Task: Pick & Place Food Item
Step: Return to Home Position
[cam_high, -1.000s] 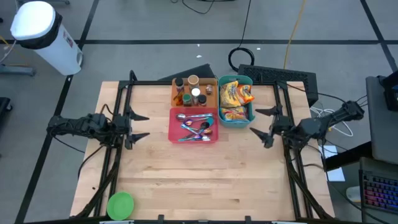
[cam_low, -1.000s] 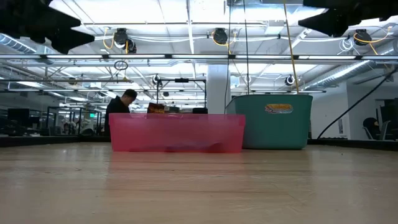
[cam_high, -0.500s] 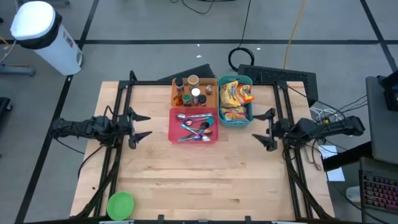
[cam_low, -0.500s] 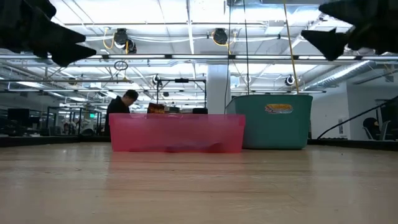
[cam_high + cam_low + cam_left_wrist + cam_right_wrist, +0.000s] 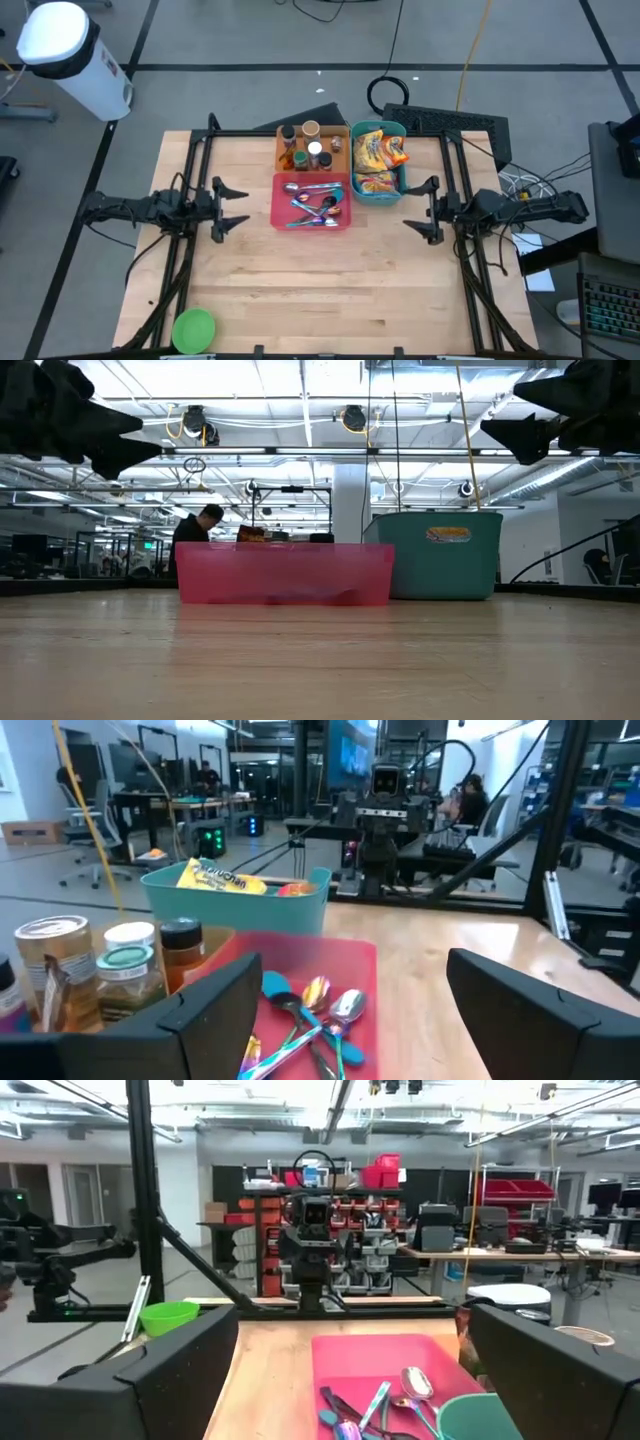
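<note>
Spoons (image 5: 313,205) lie in the red bin (image 5: 276,200), mid-tabletop (image 5: 330,290) toward the far edge. Sorting looks done to me. Left arm (image 5: 150,207) at the left edge, right arm (image 5: 500,207) at the right, jaws spread, empty.

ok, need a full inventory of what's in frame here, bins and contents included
table: one, light wood, under both arms
red bin: one, red, mid-table
spoons: several, silver and blue among them, in the red bin
teal bin: one, teal, beside the red bin
snack packets: at least two, yellow-orange, in the teal bin
tray: one, brown, next to both bins
jars: several, mixed lids, in the tray
bowl: one, green, table corner on the left arm's side
trash can: one, white, on the floor
people: at least two, dark tops, room behind
left gripper: open, left of the red bin
right gripper: open, right of the red bin
</note>
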Controlling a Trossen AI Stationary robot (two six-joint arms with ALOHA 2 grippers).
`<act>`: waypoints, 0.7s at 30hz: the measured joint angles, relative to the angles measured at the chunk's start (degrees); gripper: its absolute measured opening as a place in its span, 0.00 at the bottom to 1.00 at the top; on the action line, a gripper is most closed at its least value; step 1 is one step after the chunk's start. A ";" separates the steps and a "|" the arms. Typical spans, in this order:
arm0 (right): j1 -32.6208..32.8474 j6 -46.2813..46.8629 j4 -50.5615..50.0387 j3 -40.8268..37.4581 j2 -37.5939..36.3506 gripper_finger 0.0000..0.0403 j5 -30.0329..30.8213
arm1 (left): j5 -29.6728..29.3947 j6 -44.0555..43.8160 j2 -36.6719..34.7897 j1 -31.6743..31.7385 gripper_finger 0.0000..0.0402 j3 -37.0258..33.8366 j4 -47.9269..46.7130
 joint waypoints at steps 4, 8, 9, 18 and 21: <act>0.00 -0.06 0.13 -0.02 0.08 0.97 0.08 | -0.18 -0.07 1.05 0.01 0.79 -0.01 0.08; 0.00 -0.06 0.13 -0.07 0.08 0.97 0.06 | -0.16 -0.07 1.08 0.01 0.80 -0.04 0.16; 0.00 -0.06 0.13 -0.07 0.08 0.97 0.06 | -0.16 -0.07 1.08 0.01 0.81 -0.04 0.10; 0.00 -0.06 0.13 -0.11 0.08 0.97 0.06 | -0.18 -0.21 1.08 0.01 0.80 -0.04 0.08; 0.00 -0.06 0.13 -0.11 0.08 0.97 0.06 | -0.18 -0.21 1.08 0.01 0.79 -0.04 0.10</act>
